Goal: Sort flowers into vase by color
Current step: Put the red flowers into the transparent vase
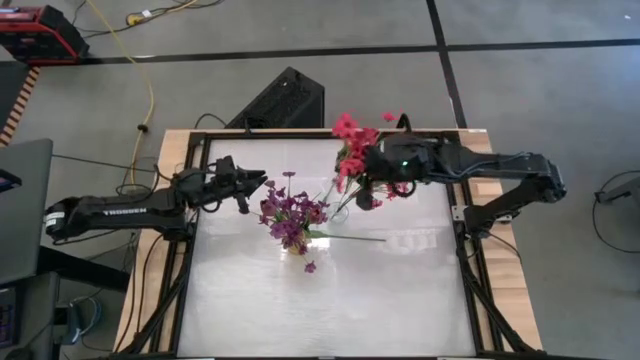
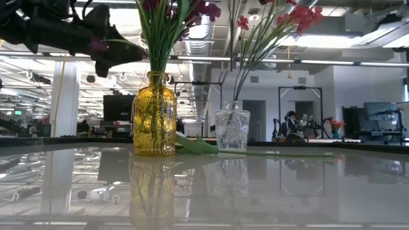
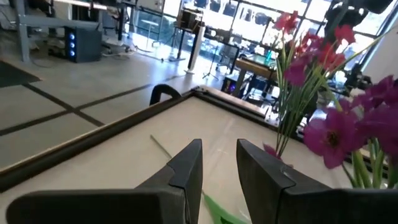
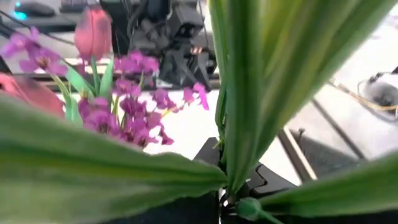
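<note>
Right wrist view: right gripper (image 1: 366, 190) clenched on a leafy green flower stem (image 4: 239, 124), broad leaves filling the frame, above the clear vase (image 2: 231, 128)
Left gripper (image 3: 217, 165): fingers parted with nothing between them, hovering just beside the purple blooms (image 1: 290, 215)
Yellow vase (image 2: 153, 115): holds the purple sprigs
Clear vase: holds the red-pink sprigs (image 1: 352, 135)
Table (image 1: 400, 290): one green stem (image 1: 350, 238) lies flat by the vases
Step in hand: likely lowering the held stem into the clear vase
Next move: guide the stem tip into the narrow neck, then let go

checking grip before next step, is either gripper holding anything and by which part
The right gripper is shut on a green flower stem, low near its leaves. The left gripper is open, empty.
</note>
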Robot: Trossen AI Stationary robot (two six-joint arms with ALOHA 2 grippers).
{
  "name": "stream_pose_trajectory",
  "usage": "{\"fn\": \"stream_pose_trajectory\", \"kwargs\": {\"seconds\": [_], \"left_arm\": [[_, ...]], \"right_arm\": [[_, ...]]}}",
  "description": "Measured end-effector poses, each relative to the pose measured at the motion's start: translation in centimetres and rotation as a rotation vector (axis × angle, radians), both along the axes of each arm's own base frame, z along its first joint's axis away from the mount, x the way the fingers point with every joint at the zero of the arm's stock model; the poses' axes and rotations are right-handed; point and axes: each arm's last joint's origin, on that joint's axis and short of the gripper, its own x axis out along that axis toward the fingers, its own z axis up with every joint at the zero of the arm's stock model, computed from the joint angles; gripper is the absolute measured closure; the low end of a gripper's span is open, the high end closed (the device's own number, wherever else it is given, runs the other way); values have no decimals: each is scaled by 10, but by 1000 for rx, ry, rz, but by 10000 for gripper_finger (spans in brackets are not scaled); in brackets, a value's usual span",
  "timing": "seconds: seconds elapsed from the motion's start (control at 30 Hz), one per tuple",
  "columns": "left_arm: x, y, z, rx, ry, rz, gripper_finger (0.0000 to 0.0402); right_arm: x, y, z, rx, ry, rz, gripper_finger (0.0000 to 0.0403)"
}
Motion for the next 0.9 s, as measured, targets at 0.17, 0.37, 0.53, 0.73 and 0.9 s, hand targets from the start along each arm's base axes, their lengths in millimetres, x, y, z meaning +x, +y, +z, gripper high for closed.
{"fn": "stream_pose_trajectory", "kwargs": {"seconds": [0.17,0.37,0.53,0.73,0.9], "left_arm": [[-1,0,-5,3,15,-1,315],[-1,0,-6,20,27,-7,315],[0,-1,-6,25,29,-22,315],[0,-2,-6,23,36,-60,315],[0,-2,-6,23,36,-60,315]], "right_arm": [[18,8,-18,38,57,11,371],[33,18,-35,68,117,21,370],[34,18,-41,48,118,-20,371],[33,13,-57,75,135,-49,369],[33,12,-69,86,128,-56,369]]}}
